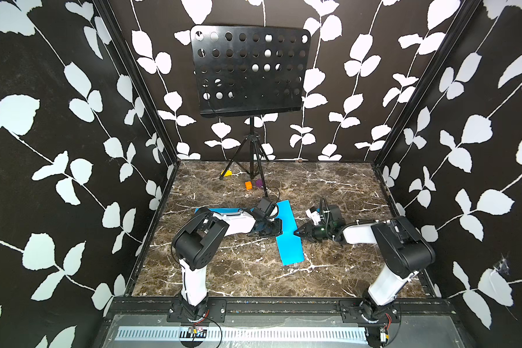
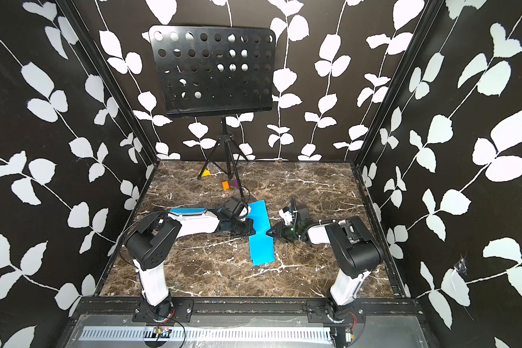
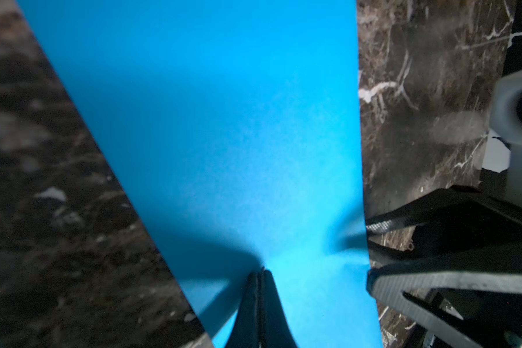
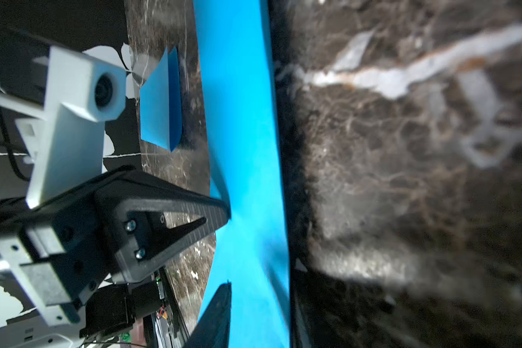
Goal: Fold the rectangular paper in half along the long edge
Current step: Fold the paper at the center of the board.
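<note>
Now we see the left gripper (image 1: 280,230) clamped on the paper (image 1: 290,248) at its 9 o'clock edge, right gripper (image 1: 297,232) jaws parted, straddling the 3 o'clock edge.

The blue paper (image 2: 262,248) lies between left jaws and right jaws, touching both.

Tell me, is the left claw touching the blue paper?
Touching. In the right wrist view, the left gripper pinches the edge of the blue paper, which puckers right at its shut tip.
</note>
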### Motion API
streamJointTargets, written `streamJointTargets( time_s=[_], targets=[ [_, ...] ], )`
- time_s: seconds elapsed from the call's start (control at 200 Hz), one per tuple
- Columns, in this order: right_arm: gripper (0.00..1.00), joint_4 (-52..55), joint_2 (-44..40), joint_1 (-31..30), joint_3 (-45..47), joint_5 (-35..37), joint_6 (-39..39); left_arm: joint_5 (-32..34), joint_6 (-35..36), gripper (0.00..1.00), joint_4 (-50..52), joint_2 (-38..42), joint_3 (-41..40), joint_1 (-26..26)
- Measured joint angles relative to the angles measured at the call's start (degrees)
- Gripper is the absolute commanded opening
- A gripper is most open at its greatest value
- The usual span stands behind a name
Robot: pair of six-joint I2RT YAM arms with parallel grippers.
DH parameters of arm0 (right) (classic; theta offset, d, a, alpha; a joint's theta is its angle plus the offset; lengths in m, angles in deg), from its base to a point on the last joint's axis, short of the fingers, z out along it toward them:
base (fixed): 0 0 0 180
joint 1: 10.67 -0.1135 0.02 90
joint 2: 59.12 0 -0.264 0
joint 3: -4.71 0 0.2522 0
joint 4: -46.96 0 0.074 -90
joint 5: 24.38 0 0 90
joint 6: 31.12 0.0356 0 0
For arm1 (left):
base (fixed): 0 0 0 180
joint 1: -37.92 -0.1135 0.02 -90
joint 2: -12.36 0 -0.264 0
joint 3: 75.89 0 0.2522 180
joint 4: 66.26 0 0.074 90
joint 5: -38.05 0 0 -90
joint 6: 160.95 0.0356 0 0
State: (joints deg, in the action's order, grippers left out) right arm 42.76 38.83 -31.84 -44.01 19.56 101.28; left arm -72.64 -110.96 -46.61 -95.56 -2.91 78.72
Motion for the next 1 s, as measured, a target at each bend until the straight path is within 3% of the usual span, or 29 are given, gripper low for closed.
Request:
streamJointTargets(
  time_s=[0.11, 0.185, 0.355, 0.4, 0.44, 0.55, 0.66, 0.76, 0.93, 0.945, 1.0],
  targets=[
    [0.2, -1.0, -1.4, -0.5, 2.5, 0.3, 1.4, 0.0, 0.0, 0.0, 0.0, 0.0, 0.0, 0.0],
    [0.0, -0.9, -2.4, -0.9, 4.1, 0.6, 2.2, 0.0, 0.1, 0.0, 0.0, 0.0, 0.0, 0.0],
    [0.0, -0.4, -4.5, -1.2, 5.6, 1.3, 3.1, 0.0, 0.2, 0.0, 0.0, 0.0, 0.0, 0.2],
    [0.21, -0.5, -4.8, -1.3, 5.7, 1.4, 3.5, -0.1, 0.2, 0.0, 0.0, 0.0, 0.0, 0.2],
    [0.31, -0.5, -5.0, -1.6, 5.9, 1.4, 3.9, -0.1, 0.2, 0.0, 0.0, 0.0, 0.0, 0.2],
    [0.34, -1.5, -5.7, -2.3, 6.9, 1.3, 4.8, -0.1, 0.2, 0.0, 0.0, 0.0, 0.0, 0.2],
    [0.26, -1.5, -8.2, -3.5, 8.9, 2.3, 5.8, -0.1, 0.2, 0.0, 0.0, 0.0, 0.0, 0.2],
    [0.0, -1.0, -9.6, -4.3, 10.7, 3.2, 7.0, -0.1, 0.2, 0.0, 0.0, 0.0, 0.0, 0.2],
    [0.0, -0.6, -11.5, -5.2, 11.4, 4.6, 8.5, -0.1, 0.2, 0.0, 0.0, -0.1, 0.0, 0.2],
    [0.09, -0.6, -11.6, -5.3, 11.4, 4.7, 8.5, -0.1, 0.2, 0.0, 0.0, -0.1, 0.0, 0.2],
    [0.28, -0.6, -12.1, -5.6, 11.5, 5.0, 9.2, -0.1, 0.2, 0.0, 0.0, -0.1, 0.0, 0.2]
  ],
)
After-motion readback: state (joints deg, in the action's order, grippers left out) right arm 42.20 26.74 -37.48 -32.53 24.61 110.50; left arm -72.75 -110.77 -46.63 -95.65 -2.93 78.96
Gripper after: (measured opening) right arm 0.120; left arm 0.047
